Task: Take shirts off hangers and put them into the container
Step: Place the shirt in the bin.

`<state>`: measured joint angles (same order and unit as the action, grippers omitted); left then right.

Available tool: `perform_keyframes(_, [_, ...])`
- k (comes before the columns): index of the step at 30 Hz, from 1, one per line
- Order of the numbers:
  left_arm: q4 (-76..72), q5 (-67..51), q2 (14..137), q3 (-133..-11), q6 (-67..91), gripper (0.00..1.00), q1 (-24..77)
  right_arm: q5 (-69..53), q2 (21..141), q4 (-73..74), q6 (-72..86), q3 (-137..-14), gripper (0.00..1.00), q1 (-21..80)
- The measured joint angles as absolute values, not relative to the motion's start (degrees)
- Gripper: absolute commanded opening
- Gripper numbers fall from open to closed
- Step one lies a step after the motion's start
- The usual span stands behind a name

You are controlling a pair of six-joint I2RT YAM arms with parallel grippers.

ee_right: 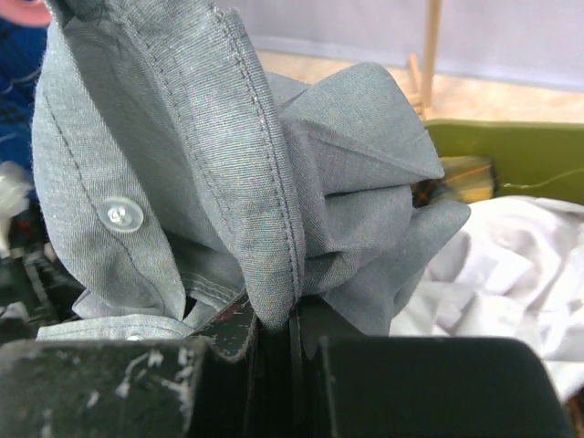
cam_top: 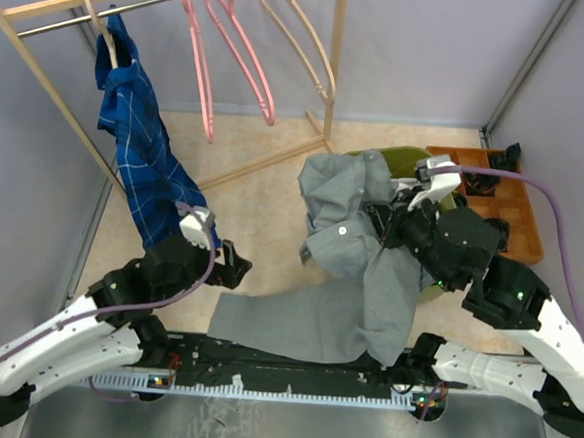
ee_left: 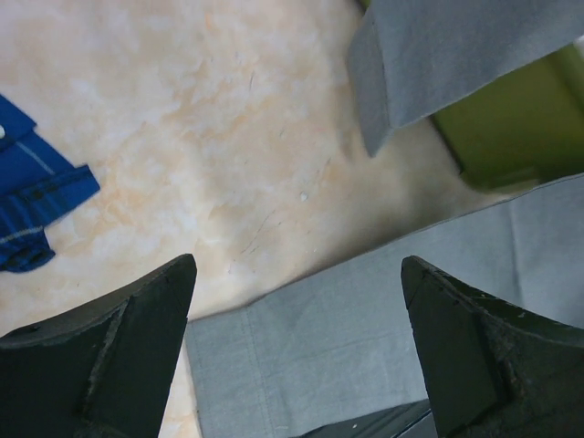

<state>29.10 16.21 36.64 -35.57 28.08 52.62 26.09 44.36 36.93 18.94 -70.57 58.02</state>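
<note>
While the right jaws are clenched on a bunched fold of the grey shirt (ee_right: 228, 182) above the container (ee_right: 511, 155), we note that most of the garment lies outside it. The cloth falls over the container's near-left side and spreads flat across the desk (cam_top: 262, 217) toward the near edge, between the two arms. The left jaws stand released and wide, low over the left end of that flat panel; they do not touch it. A white shirt (ee_right: 493, 265) already lies in the container, to the right of the grip.

We judge the main hazard to be a release at this point. Only the gathered fold would drop in, and the weight of the trailing panel could pull it back over the rim onto the desk. A second hazard is drag: if the right jaws lift or carry farther right, the panel may catch on the black rail (cam_top: 262, 362) at the near edge, or tug the light container out of place. The heap may also sit high on the white shirt and spill. The blue shirt (cam_top: 137, 148) hangs on its pale hanger (cam_top: 98, 17) at the far left, well apart, so we judge the task unfinished.
</note>
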Motion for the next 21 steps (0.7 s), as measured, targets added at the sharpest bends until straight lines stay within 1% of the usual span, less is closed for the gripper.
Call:
perform_keyframes(6, [27.4, 19.4, 26.3, -33.8, 28.4, 0.99, 52.6, 35.8, 47.4, 40.0, 13.8, -78.0, 0.0, 58.0])
perform_keyframes(11, [27.7, 22.3, 24.5, -33.8, 29.4, 0.99, 52.6, 48.3, 52.1, 39.6, 7.6, -82.3, 0.0, 57.5])
perform_keyframes(13, [28.2, 22.8, 24.7, -33.8, 29.8, 0.99, 52.6, 50.5, 53.2, 38.9, 5.0, -82.1, 0.0, 55.4])
perform_keyframes(14, [28.4, 23.0, 24.9, -33.8, 29.9, 0.99, 52.6, 50.3, 53.8, 38.7, 4.2, -82.0, 0.0, 53.2])
perform_keyframes(16, [28.7, 23.3, 25.8, -33.8, 30.1, 0.99, 52.6, 47.1, 54.6, 38.5, 4.1, -80.4, 0.0, 45.3])
perform_keyframes(18, [28.9, 23.4, 27.0, -33.8, 30.2, 0.99, 52.7, 41.8, 55.4, 38.1, 4.6, -76.8, 0.0, 36.2])
perform_keyframes(21, [29.1, 23.3, 29.0, -33.8, 30.2, 0.99, 52.7, 31.9, 58.5, 36.7, 5.9, -69.6, 0.02, 25.6])
